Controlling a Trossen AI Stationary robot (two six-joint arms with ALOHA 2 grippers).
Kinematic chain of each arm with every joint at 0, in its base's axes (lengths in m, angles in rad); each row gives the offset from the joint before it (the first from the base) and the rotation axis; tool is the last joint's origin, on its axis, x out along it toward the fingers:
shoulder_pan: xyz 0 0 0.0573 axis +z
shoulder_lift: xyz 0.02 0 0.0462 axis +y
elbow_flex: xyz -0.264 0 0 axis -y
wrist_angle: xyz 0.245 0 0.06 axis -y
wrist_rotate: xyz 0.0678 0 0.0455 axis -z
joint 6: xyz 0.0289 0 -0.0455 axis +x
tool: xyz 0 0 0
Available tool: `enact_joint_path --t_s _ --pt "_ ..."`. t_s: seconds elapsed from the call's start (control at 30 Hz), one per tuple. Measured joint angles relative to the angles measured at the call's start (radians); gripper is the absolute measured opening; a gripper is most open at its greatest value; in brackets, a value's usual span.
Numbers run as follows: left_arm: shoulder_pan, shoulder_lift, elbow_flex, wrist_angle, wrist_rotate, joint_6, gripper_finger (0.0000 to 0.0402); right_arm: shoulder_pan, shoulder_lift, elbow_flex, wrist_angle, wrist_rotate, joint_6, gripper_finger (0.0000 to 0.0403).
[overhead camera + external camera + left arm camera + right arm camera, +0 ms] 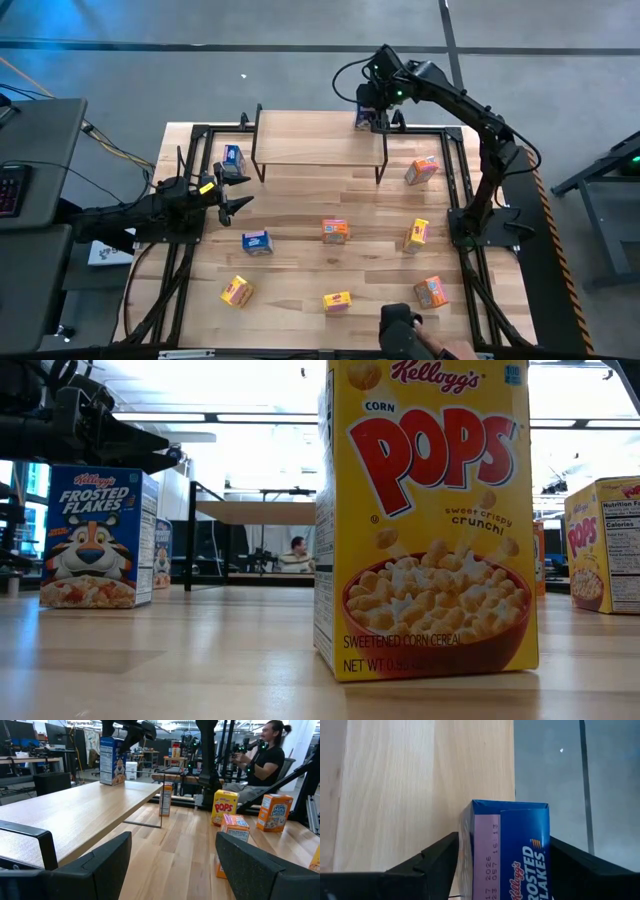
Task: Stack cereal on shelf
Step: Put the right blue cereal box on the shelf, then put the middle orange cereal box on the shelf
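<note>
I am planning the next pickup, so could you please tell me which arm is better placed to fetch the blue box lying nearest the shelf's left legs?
Left. Its open end effector hovers just beside that blue box, while the right end effector is occupied over the shelf, straddling another blue box.

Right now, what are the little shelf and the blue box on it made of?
The shelf looks like pale wood on top, with visible grain, on thin black legs, probably metal. The blue box looks like printed cardboard, with folded edges and a stamped date; the right gripper straddles it.
</note>
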Motion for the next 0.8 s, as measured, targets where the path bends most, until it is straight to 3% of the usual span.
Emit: enact_joint_path --t_s 0.3,0.8 --pt "0.000 0.000 0.000 0.000 0.000 0.000 0.0281 0.000 -0.001 0.002 0.017 0.020 -0.011 0.0252" --pt "0.000 0.000 0.000 0.000 0.000 0.000 0.0281 0.000 -0.003 0.138 -0.034 0.058 0.005 0.0252"
